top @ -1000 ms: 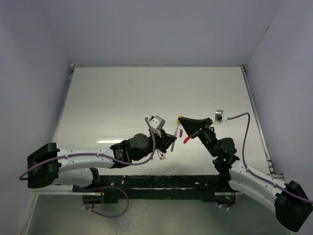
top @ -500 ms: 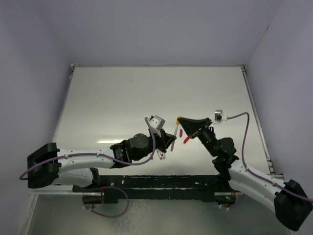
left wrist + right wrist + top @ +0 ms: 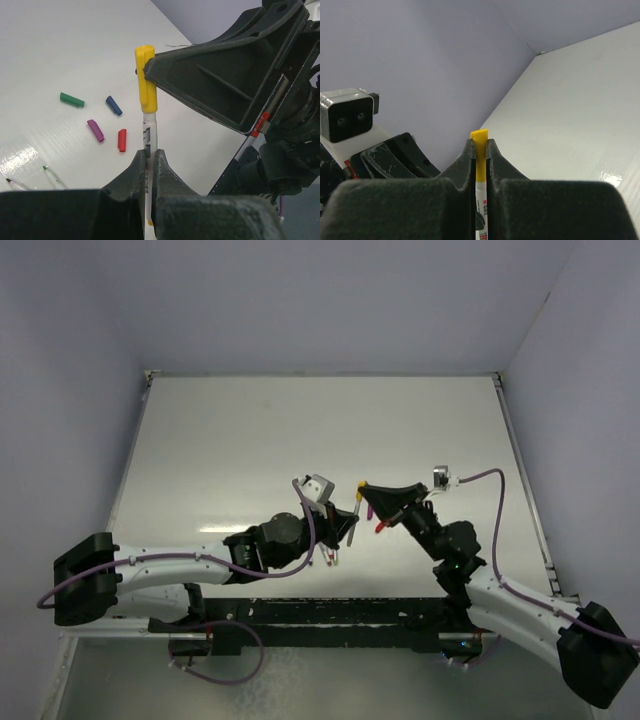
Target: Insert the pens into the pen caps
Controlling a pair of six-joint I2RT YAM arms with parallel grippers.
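My left gripper (image 3: pixel 149 152) is shut on a white pen (image 3: pixel 148 135) and holds it upright above the table. A yellow cap (image 3: pixel 145 80) sits on the pen's top end. My right gripper (image 3: pixel 479 142) is shut on that yellow cap (image 3: pixel 480 160), with the pen barrel (image 3: pixel 481 210) running down between its fingers. From above, the two grippers meet near the table's front centre, left gripper (image 3: pixel 350 523) below right gripper (image 3: pixel 367 490). On the table lie a green cap (image 3: pixel 72 100), a blue cap (image 3: pixel 114 105), a purple cap (image 3: pixel 95 130) and a red cap (image 3: pixel 121 140).
Several more thin pens (image 3: pixel 50 175) lie on the white table (image 3: pixel 250 440) near the left gripper. Grey walls close in the table at the back and on both sides. The arms' bases and a black rail (image 3: pixel 330 615) run along the near edge.
The right gripper with the yellow cap has shifted slightly left and nearer, closer to the left gripper. The purple cap seen from above earlier is still in view.
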